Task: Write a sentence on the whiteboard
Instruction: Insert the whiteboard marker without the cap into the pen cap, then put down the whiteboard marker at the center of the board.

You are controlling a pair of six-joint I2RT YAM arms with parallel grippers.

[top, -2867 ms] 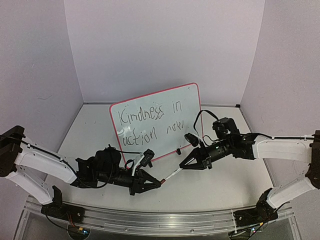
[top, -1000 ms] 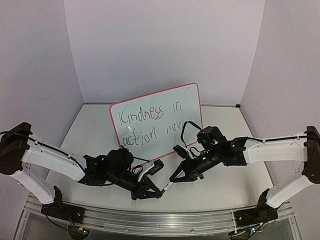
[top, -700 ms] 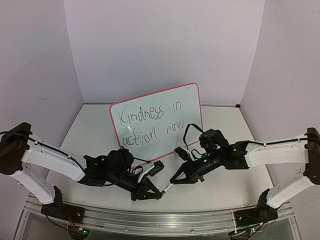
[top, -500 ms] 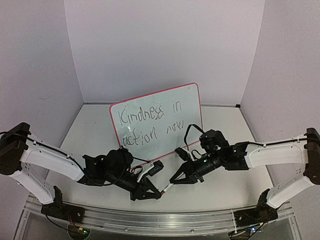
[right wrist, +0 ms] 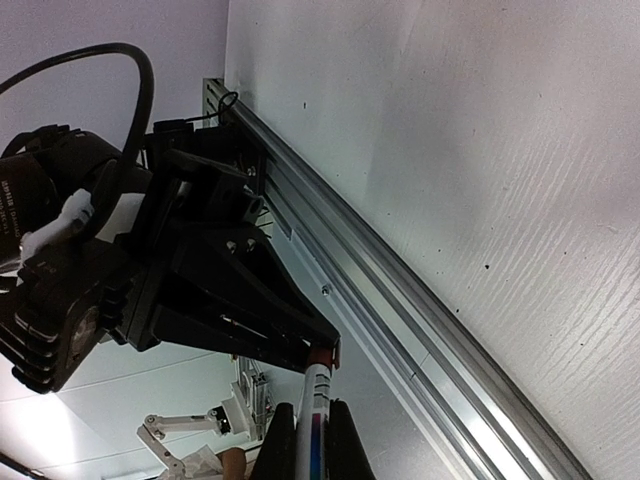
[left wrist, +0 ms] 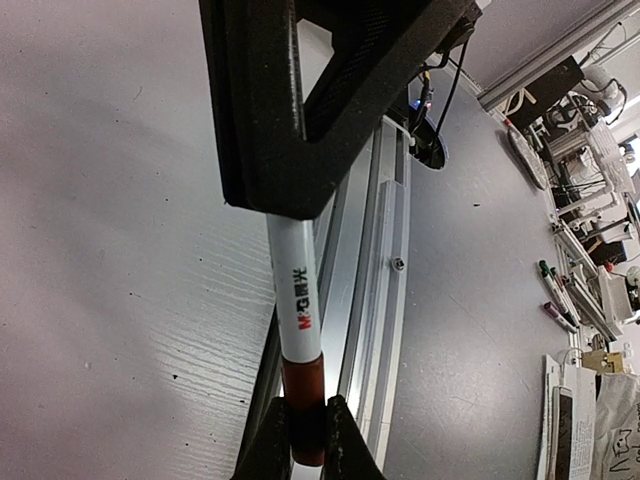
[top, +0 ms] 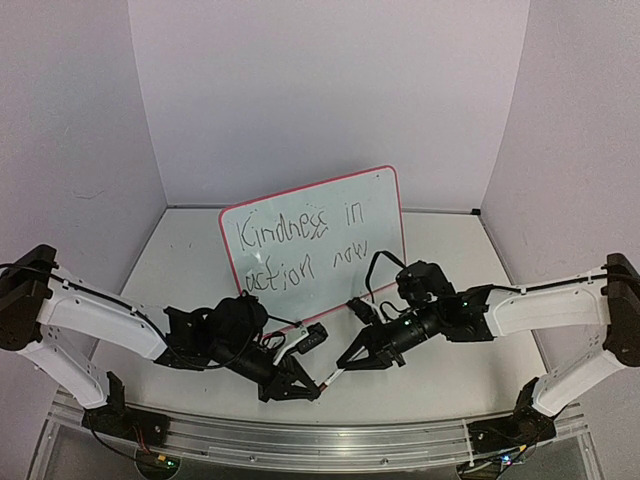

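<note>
The whiteboard (top: 382, 210), white with a thin red rim, stands tilted at the back centre. On it is the sentence (top: 300, 243) in dark handwriting, "Kindness in action now". In front of it a white marker (top: 331, 376) spans the two grippers just above the table. My left gripper (top: 316, 388) is shut on the marker's red cap (left wrist: 303, 385); its fingertips (left wrist: 272, 450) pinch the cap from both sides. My right gripper (top: 344, 364) is shut on the white barrel (right wrist: 316, 400). In the right wrist view the left gripper (right wrist: 330, 352) meets the cap end.
An aluminium rail (top: 300, 440) runs along the near table edge, just below both grippers, and also shows as the rail (left wrist: 372, 250) in the left wrist view. Pale walls enclose the table on three sides. A black clip foot (top: 357, 300) holds the board's lower edge.
Since about three seconds ago both grippers have come down and toward the near edge with the marker between them. Over the last second they have hardly moved.
</note>
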